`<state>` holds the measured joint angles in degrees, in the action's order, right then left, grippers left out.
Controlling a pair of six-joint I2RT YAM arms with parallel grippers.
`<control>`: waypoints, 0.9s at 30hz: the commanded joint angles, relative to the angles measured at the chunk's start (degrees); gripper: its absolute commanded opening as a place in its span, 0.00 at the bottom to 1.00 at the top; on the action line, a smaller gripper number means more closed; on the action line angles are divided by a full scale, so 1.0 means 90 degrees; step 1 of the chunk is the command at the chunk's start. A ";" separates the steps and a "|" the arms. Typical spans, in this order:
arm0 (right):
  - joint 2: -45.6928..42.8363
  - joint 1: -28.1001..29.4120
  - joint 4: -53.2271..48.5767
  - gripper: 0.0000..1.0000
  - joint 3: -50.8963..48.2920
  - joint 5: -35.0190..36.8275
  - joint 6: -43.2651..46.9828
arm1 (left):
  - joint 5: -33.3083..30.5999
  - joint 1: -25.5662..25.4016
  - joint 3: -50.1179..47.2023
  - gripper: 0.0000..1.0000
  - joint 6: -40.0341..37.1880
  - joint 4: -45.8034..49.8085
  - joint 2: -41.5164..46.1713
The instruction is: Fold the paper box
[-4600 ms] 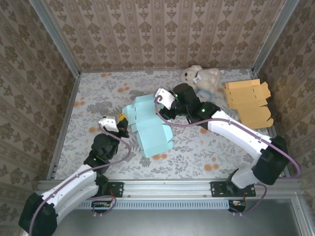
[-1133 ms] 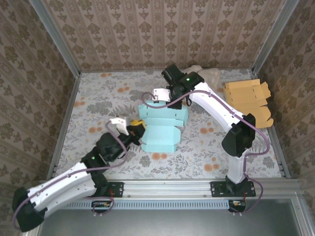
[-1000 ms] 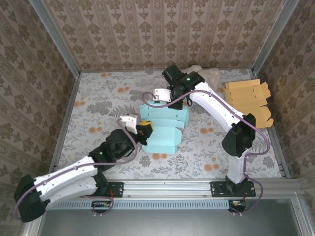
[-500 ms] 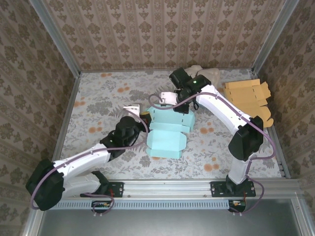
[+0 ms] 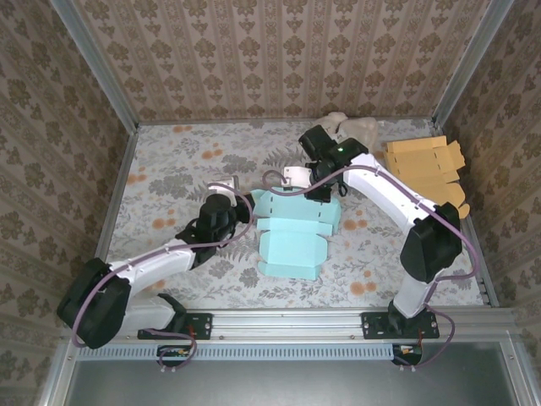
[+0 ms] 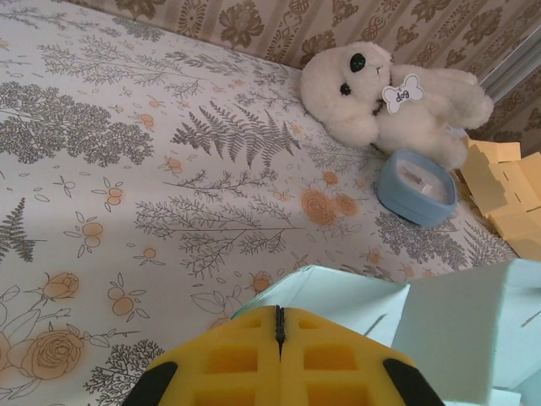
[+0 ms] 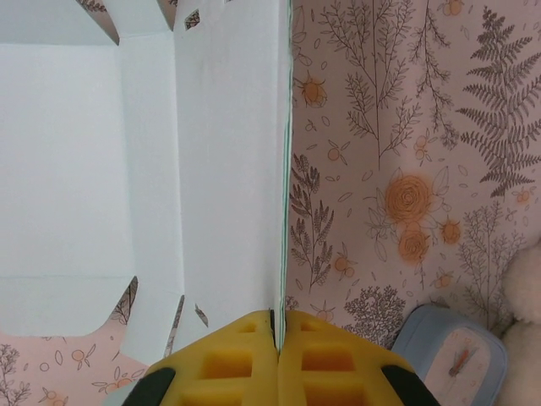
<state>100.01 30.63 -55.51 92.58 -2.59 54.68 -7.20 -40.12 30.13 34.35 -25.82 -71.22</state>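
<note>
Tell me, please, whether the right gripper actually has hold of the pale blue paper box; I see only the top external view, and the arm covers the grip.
Observer: Yes. In the right wrist view the right gripper is shut on a thin edge of the pale blue paper box, which runs straight into the seam between its yellow pads.
Operator: Thank you. Is the left gripper holding the box too?
Observer: The left gripper is shut with no paper visible in its seam; its tips sit at a corner of the box.
Operator: Is there anything behind the right arm that I should know of?
Observer: A small round blue dish lies beside the white plush dog, apart from the box.
</note>
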 commanded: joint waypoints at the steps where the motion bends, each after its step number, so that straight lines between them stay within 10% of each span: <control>1: -0.0251 -0.0015 0.0308 0.00 -0.0185 -0.0126 0.0178 | 0.0381 0.0019 0.0264 0.02 0.0108 -0.0205 -0.0233; 27: -0.0483 -0.0024 0.1540 0.00 -0.1255 0.0063 0.0273 | 0.0597 0.0001 0.0338 0.00 0.0084 -0.0463 -0.1288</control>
<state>98.19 30.52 -44.05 82.61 -2.20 55.75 -1.45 -41.80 35.66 34.35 -28.10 -82.19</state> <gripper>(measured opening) 0.054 0.048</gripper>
